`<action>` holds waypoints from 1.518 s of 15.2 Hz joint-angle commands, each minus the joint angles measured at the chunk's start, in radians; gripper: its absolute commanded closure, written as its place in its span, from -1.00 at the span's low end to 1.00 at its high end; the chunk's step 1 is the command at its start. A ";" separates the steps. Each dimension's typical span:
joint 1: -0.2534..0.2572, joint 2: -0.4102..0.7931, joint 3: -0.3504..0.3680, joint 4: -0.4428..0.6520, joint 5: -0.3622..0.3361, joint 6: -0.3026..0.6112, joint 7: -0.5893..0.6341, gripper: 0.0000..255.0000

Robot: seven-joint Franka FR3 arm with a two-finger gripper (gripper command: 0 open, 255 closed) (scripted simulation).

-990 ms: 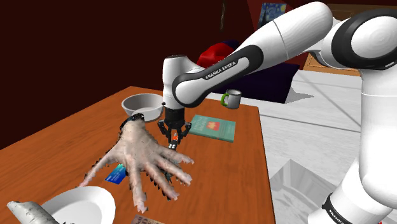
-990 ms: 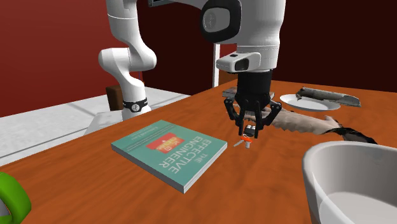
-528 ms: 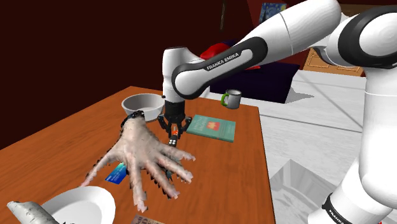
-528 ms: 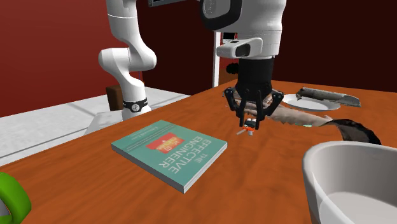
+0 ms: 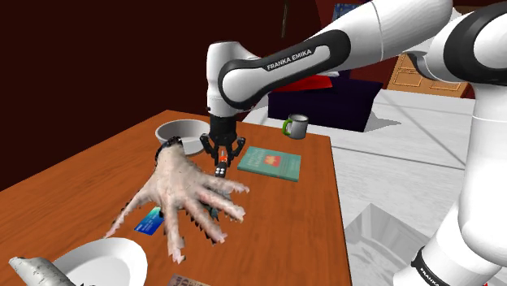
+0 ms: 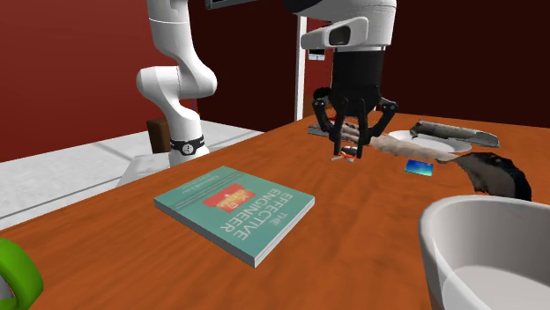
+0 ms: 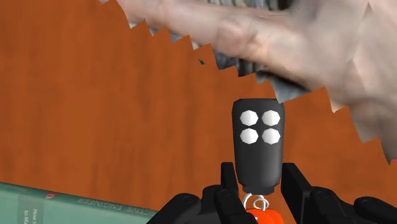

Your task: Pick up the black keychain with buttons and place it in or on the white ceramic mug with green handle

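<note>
The black keychain (image 7: 257, 146), a fob with several white buttons and an orange tag on a ring, hangs between my gripper's (image 7: 259, 191) fingers, which are shut on its ring end. In the shoulder view the gripper (image 5: 222, 156) holds the keychain (image 5: 222, 171) in the air above the wooden table (image 5: 284, 219), beside the wrist of a hand model (image 5: 187, 199). The mug (image 5: 297, 126), pale with a green handle, stands at the table's far corner, beyond a teal book (image 5: 272, 162). In the second exterior view the gripper (image 6: 353, 141) hangs past the book (image 6: 234, 210), and the green handle (image 6: 18, 273) sits at the lower left.
A white bowl (image 5: 183, 132) stands behind the gripper in the shoulder view. Near the table's front lie the large hand model (image 7: 286, 38), a blue card (image 5: 149, 222), a white plate (image 5: 106, 260) and a grey knife-like object (image 5: 32, 270). The table's edge drops to white floor at the right.
My gripper has risen a little with the keychain in it. The hand model has moved too.
</note>
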 commanded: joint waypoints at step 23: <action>-0.066 -0.092 -0.016 0.156 0.053 -0.240 -0.106 1.00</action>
